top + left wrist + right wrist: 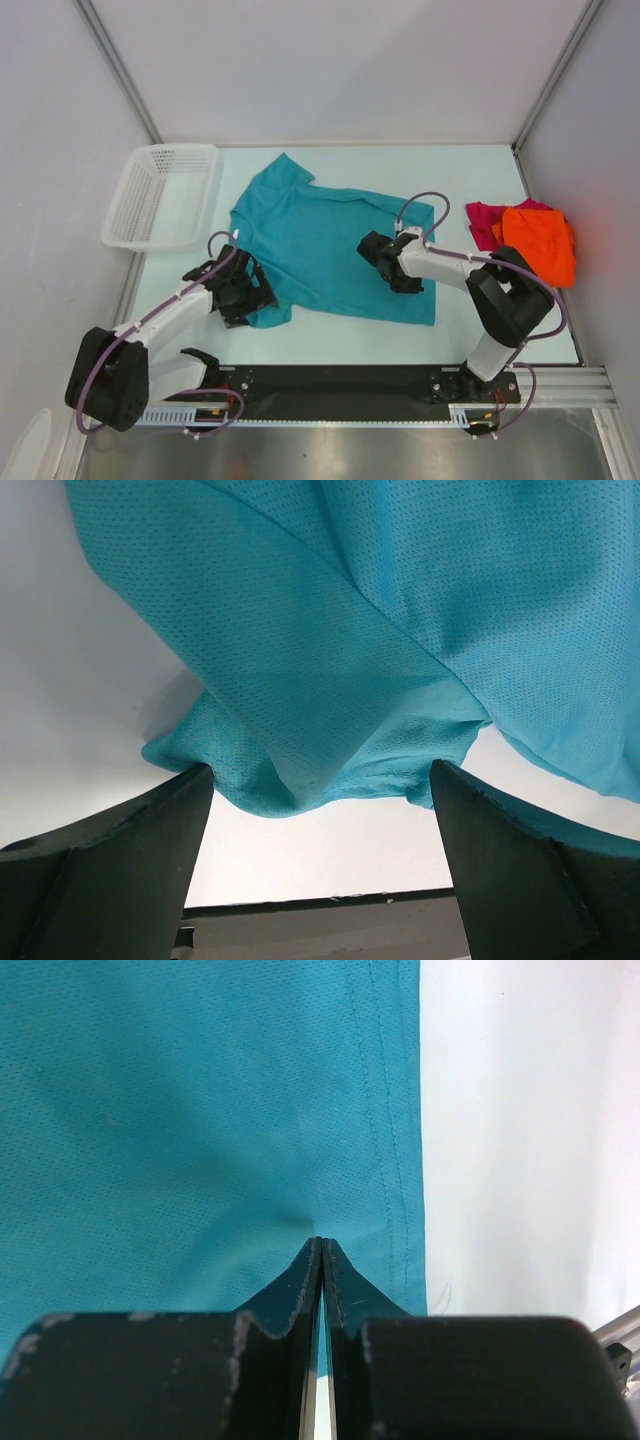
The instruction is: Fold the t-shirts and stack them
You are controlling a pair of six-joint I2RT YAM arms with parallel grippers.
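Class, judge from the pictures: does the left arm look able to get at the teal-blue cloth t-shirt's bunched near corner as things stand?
Probably yes: the left gripper stands open with the bunched corner of the teal-blue cloth t-shirt between its fingers, nothing in the way.

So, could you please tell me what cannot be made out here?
Top view: the orange shirt hides most of the red shirt.
Right wrist view: the shut right end effector hides whether it pinches the teal shirt.
Top view: the left end effector hides part of that shirt's corner.
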